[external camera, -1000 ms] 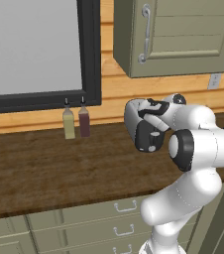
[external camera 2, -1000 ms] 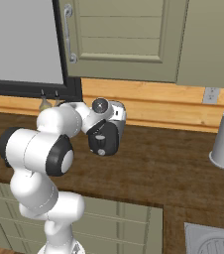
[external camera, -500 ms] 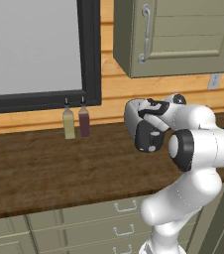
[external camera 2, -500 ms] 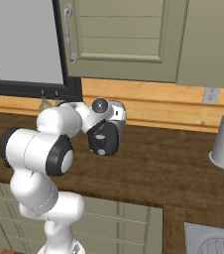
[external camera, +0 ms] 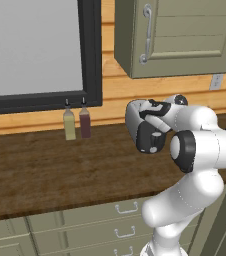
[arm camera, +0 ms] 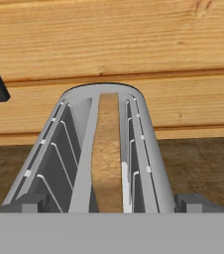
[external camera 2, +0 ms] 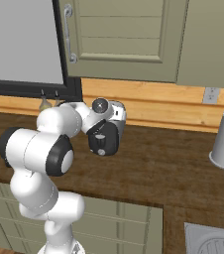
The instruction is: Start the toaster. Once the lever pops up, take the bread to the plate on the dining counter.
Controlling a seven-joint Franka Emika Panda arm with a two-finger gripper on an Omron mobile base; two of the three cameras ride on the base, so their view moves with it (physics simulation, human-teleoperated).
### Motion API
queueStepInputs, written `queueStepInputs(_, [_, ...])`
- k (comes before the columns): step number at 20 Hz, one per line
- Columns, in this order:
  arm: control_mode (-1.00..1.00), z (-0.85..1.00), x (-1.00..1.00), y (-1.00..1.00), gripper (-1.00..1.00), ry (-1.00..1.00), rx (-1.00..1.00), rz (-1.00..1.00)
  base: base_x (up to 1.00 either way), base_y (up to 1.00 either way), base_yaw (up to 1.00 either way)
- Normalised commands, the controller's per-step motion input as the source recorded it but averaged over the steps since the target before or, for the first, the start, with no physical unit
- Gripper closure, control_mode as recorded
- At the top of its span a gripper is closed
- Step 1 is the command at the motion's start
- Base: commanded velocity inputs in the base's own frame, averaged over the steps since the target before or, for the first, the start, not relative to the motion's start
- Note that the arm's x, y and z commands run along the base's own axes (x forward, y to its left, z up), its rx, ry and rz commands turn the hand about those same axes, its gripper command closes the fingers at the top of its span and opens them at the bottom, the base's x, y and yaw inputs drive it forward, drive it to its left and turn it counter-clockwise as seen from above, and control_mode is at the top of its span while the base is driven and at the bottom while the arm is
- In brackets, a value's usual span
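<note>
Two dark fingertips (arm camera: 29,203) spread wide leave the hand (arm camera: 111,204) open and empty just above the toaster (arm camera: 104,149), lined along its slots where the bread (arm camera: 106,158) stands, backed by the wood-plank wall (arm camera: 109,39).

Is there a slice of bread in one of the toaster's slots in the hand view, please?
Yes, a tan-brown slice of bread sits in a slot between the wire guides of the toaster.

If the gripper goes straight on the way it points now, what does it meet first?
Most likely the toaster: in the hand view the open gripper looks along its slotted top, where the bread sits in a slot. Depth is unclear; beyond stands the wooden wall.
</note>
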Motion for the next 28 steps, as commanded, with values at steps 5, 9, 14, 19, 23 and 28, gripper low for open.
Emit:
queueStepInputs(5, [-1.00,0.00,0.00,0.00,-1.00,0.00,0.00,0.00,0.00,0.00,0.00])
queueStepInputs(9, [-1.00,0.00,0.00,0.00,-1.00,0.00,0.00,0.00,0.00,0.00,0.00])
queueStepInputs(14, [-1.00,0.00,0.00,0.00,-1.00,0.00,0.00,0.00,0.00,0.00,0.00])
queueStepInputs(19, [-1.00,0.00,0.00,0.00,-1.00,0.00,0.00,0.00,0.00,0.00,0.00])
queueStepInputs(23, [-1.00,0.00,0.00,0.00,-1.00,0.00,0.00,0.00,0.00,0.00,0.00])
queueStepInputs(28, [-1.00,0.00,0.00,0.00,-1.00,0.00,0.00,0.00,0.00,0.00,0.00])
